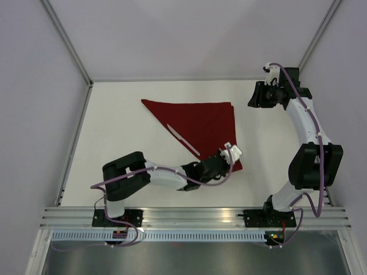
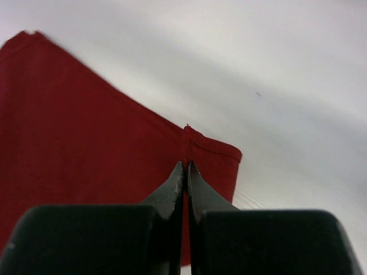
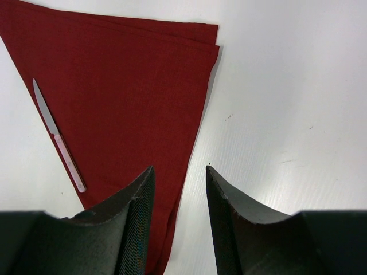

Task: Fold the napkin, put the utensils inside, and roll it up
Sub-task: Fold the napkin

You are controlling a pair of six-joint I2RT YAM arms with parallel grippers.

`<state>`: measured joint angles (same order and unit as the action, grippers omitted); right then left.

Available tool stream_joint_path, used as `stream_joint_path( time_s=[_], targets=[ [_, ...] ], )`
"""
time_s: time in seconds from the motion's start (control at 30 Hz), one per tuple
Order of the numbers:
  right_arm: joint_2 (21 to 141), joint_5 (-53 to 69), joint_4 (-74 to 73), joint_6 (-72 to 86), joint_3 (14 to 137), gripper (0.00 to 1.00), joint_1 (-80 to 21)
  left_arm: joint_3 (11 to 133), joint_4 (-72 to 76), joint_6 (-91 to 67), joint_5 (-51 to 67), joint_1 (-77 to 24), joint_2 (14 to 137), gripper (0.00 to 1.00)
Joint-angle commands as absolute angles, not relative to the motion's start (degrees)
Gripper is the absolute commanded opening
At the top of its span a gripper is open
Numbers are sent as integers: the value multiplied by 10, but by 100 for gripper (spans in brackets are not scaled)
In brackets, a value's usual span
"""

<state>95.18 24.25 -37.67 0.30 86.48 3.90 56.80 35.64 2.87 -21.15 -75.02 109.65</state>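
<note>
Napkin (image 1: 200, 117) lies on the table (image 1: 114, 149), folded to a triangle with its narrow tip toward the arms. Knife (image 1: 183, 140) lies right along the left slanted edge, blade pointing away. I cannot tell whether it sits wholly on the cloth.

Left hand (image 2: 186, 167) is closed, pinching a small ridge of cloth at the edge of the near tip. Right hand (image 3: 179, 172) hangs open near the far right corner, holding nothing.

Judgement: the step looks like bringing the near tip over toward the knife to start the roll.
- Lift only a little and draw the cloth low and slowly, so both layers travel together and the knife is not nudged off the edge.
- The pinch looks shallow, so a sharp tug may slip it.
- The right hand could pin the far corner.
</note>
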Motion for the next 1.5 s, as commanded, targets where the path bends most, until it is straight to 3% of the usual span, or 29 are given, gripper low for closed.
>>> stream_joint_path(
  time_s=[0.0,0.3,0.57,1.47],
  targets=[
    [943,253,-365,12,861,47,40,543,348,-118,-149,-685,1036,2],
    [948,258,-367,14,863,47,40,485,301,-290,-127,-530,964,2],
    [953,260,-368,16,863,47,40,456,281,-339,-94,-415,940,2],
    [966,256,-368,12,864,47,35,500,265,-371,14,-249,1009,2]
  ],
)
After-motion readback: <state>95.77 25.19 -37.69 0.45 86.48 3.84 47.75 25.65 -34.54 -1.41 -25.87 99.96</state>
